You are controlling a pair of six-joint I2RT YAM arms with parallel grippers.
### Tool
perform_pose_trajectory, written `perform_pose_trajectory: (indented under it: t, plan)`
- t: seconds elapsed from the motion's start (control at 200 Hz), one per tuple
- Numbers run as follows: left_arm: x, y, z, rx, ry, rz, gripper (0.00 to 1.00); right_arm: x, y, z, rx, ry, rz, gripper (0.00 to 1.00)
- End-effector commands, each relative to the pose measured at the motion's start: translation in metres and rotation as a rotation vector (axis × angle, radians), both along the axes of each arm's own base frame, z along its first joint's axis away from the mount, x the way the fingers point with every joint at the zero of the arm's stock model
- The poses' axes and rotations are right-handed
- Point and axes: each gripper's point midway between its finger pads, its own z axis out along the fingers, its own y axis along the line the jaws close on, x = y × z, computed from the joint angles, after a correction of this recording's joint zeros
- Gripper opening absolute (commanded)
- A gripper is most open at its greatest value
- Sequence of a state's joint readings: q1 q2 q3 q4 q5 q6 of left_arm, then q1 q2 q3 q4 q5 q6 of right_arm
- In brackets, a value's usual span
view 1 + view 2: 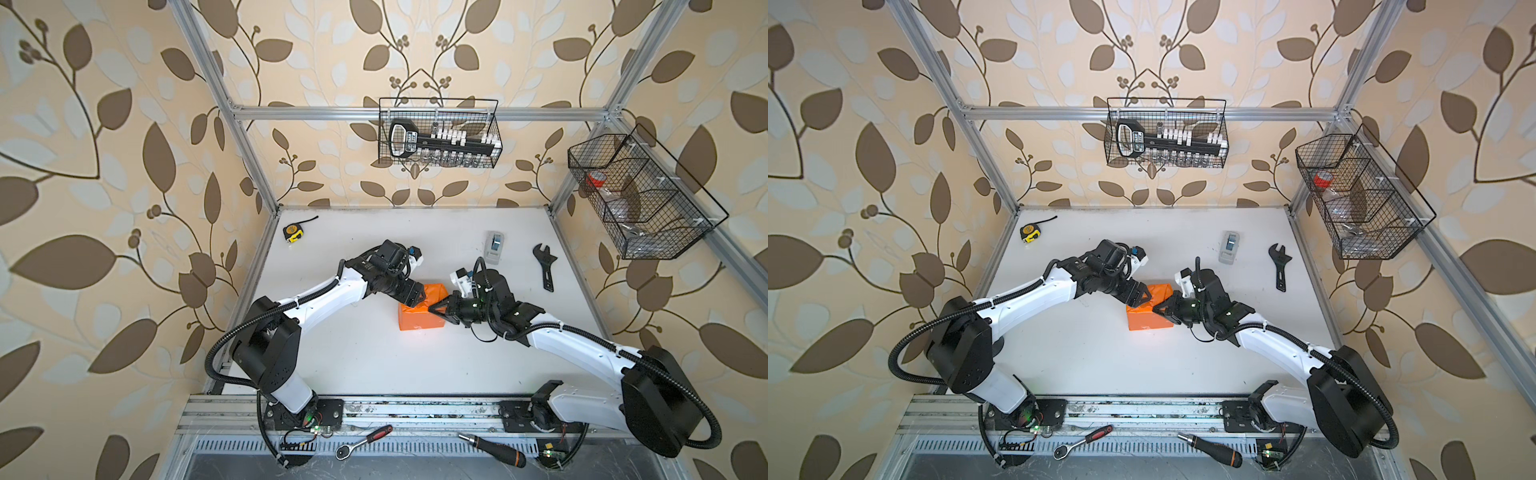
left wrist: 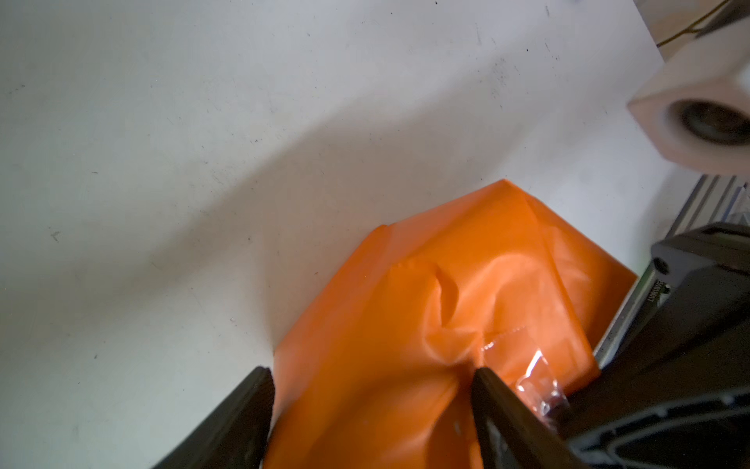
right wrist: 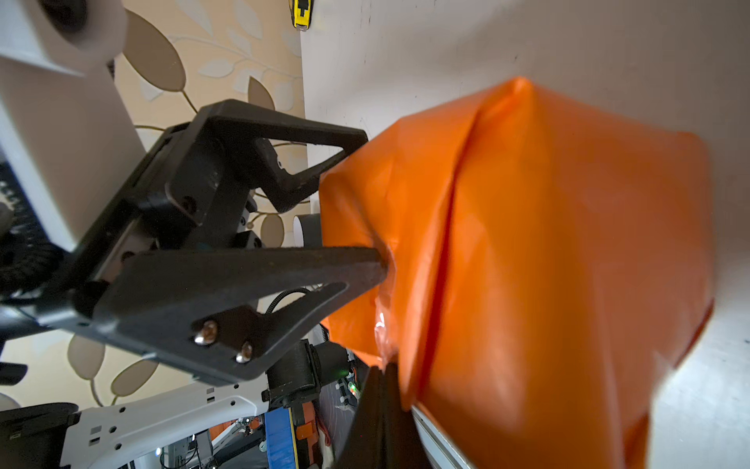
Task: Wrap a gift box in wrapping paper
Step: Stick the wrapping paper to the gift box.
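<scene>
2 grippers, 1 parcel. Wrapping paper [image 1: 419,318] covers the gift box, hidden inside, at mid-table [image 1: 353,357]. Left gripper [image 2: 371,379]: jaws wide apart, straddling the rumpled end fold. Right gripper [image 1: 433,308]: closed, tip at the clear tape [image 2: 535,377]. Risks: fold springs open if pressure lifts; tape wrinkles or sticks to a finger; parcel slides.

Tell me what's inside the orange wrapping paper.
Only the wrapping paper itself shows, folded into a boxy, creased bundle with clear tape on it. No view shows a gap, so whatever it encloses is fully covered; the gift box cannot be seen.
</scene>
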State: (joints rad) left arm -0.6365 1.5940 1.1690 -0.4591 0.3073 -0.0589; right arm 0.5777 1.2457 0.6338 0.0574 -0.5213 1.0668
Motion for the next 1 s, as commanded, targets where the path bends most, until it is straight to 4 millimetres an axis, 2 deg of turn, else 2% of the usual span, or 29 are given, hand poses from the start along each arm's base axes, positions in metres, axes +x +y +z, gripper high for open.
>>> perform_pose_trajectory:
  t: [0.0,0.35,0.42,0.5,0.615,0.995]
  plan:
    - [-0.026,0.016,-0.032,0.131,0.086,-0.025,0.78,-0.005,-0.004,-0.016,-0.016,0.050,-0.008,0.00]
    - [-0.026,0.017,-0.033,0.132,0.087,-0.026,0.78,-0.005,-0.012,-0.037,-0.034,0.095,-0.055,0.00]
    - [-0.026,0.017,-0.033,0.132,0.088,-0.026,0.78,-0.007,-0.014,-0.041,-0.044,0.104,-0.065,0.08]
    - [-0.026,0.016,-0.034,0.131,0.087,-0.026,0.78,-0.007,-0.017,-0.042,-0.049,0.109,-0.082,0.09]
    - [-0.026,0.017,-0.035,0.137,0.090,-0.028,0.78,-0.007,-0.023,-0.045,-0.079,0.113,-0.116,0.19]
    - [-0.025,0.015,-0.036,0.134,0.089,-0.028,0.78,-0.010,-0.036,-0.052,-0.166,0.149,-0.181,0.26]
